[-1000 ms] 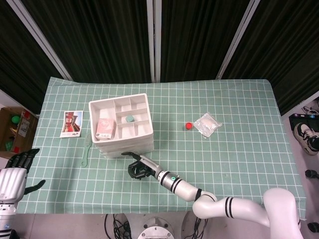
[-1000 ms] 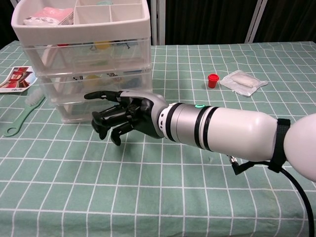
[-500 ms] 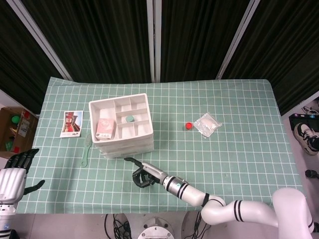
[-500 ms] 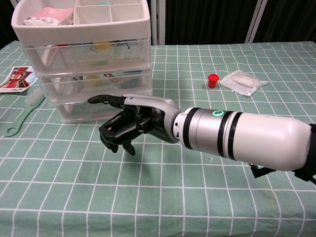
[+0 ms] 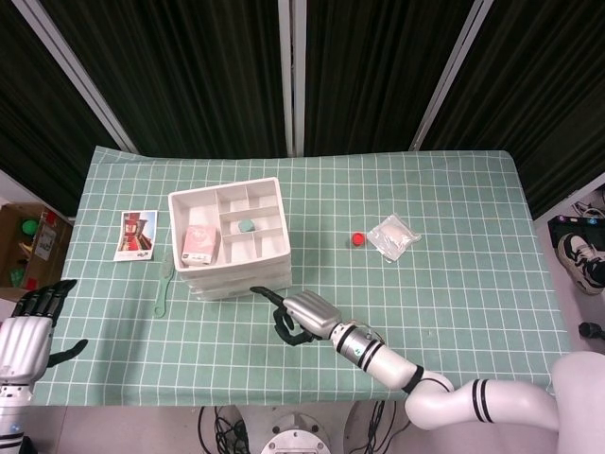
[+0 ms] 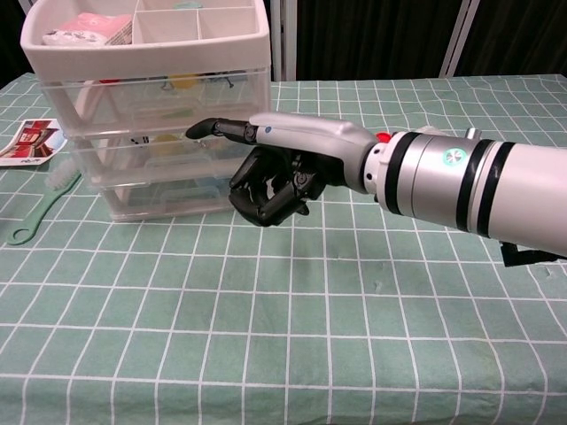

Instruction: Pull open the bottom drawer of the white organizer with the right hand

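The white organizer [image 5: 227,288] stands left of the table's middle, a divided tray on top and three clear drawers below. Its bottom drawer [image 6: 159,193] sits flush with the drawers above it. My right hand [image 5: 301,317] hovers just off the organizer's front right corner. In the chest view the right hand [image 6: 279,173] has one finger stretched out leftward across the middle drawer's front. Its other fingers are curled into the palm and hold nothing. My left hand [image 5: 28,331] hangs at the table's near left edge, fingers spread and empty.
A green toothbrush [image 5: 163,284] and a picture card [image 5: 136,234] lie left of the organizer. A red cap [image 5: 358,238] and a clear plastic packet [image 5: 393,236] lie to the right. Bare green checked cloth [image 6: 266,336] fills the front of the table.
My right hand has shifted right, from in front of the bottom drawer to the organizer's front right corner. Its fingers have curled tighter, with one finger still stretched out.
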`<state>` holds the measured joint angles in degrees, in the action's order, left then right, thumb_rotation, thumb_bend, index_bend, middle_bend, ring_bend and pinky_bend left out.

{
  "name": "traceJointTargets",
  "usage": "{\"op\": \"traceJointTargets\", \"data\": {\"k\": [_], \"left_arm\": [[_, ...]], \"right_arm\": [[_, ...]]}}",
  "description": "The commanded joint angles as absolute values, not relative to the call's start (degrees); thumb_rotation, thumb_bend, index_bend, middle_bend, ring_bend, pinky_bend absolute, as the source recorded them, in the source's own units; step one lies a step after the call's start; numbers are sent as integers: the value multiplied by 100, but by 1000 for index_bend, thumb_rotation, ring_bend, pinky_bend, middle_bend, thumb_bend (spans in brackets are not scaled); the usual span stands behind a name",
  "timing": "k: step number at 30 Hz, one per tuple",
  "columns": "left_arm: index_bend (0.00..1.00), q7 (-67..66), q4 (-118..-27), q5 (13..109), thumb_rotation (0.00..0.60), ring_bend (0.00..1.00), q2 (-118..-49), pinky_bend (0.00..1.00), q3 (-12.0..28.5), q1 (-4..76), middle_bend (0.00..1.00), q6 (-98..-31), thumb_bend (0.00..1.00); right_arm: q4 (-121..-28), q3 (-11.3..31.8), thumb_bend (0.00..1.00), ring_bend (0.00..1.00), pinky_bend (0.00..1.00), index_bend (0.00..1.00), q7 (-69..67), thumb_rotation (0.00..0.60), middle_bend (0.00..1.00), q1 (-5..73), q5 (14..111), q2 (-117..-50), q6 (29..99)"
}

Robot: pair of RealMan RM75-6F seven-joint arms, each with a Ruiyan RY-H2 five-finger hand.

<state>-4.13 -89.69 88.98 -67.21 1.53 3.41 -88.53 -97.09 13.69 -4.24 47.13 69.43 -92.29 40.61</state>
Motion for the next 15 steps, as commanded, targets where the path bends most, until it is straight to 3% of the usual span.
{"op": "traceJointTargets", "data": {"k": [1, 15], "left_arm": [[130, -414, -8968, 8889, 600, 158, -6717, 188, 154, 346, 162, -8841, 104], [130, -368, -8912, 8857, 600, 158, -6746, 187, 152, 349, 162, -8818, 103]], "right_arm": [[-9710, 1396, 526, 616, 787, 0, -255, 600, 656, 4812, 6681, -9248, 4131], [-9436, 1479, 526, 616, 788, 0, -282, 600, 657, 5136, 6147, -9419, 3919]]}}
